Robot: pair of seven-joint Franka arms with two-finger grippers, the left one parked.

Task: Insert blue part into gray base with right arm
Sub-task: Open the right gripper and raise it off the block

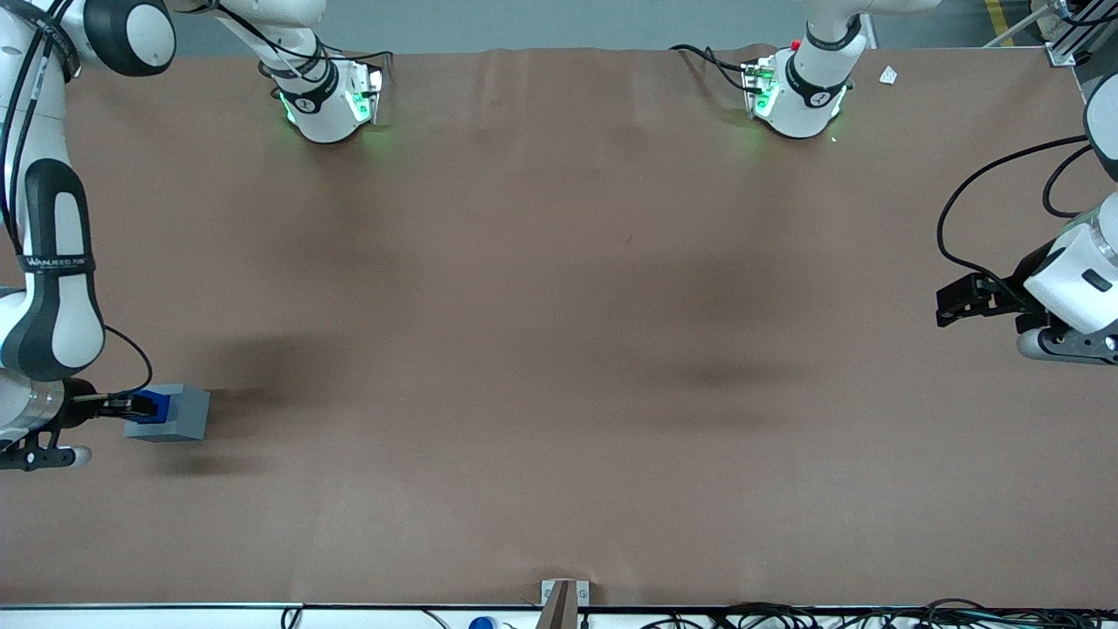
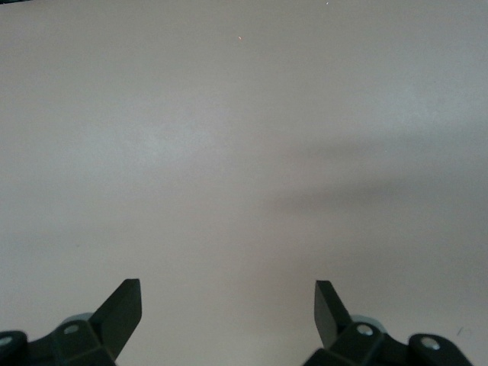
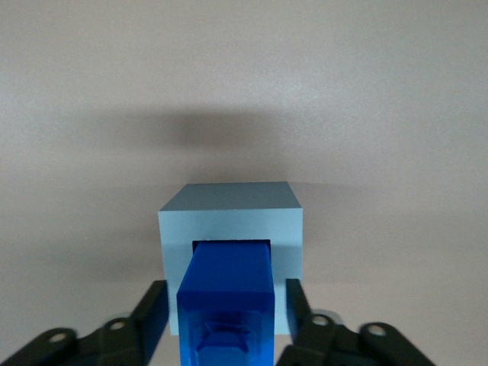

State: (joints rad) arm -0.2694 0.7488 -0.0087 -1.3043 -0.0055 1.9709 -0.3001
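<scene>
We saw the right arm (image 1: 48, 288) w/ its end effector (image 3: 226, 320) opening around the blue part (image 3: 226, 293), whose tip sat in the gray base (image 3: 229, 221) recess (depth unclear). Base rested on the brown surface (image 1: 559, 349), toward the working arm's end.

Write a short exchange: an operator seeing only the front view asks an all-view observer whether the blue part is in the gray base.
Operator: Is the blue part inside the gray base?
Observer: Partly; the right wrist view shows its tip inside the base's square recess.
Operator: Fully seated?
Observer: No; most of its length sticks out of the recess, with the gripper at that protruding end.
</scene>
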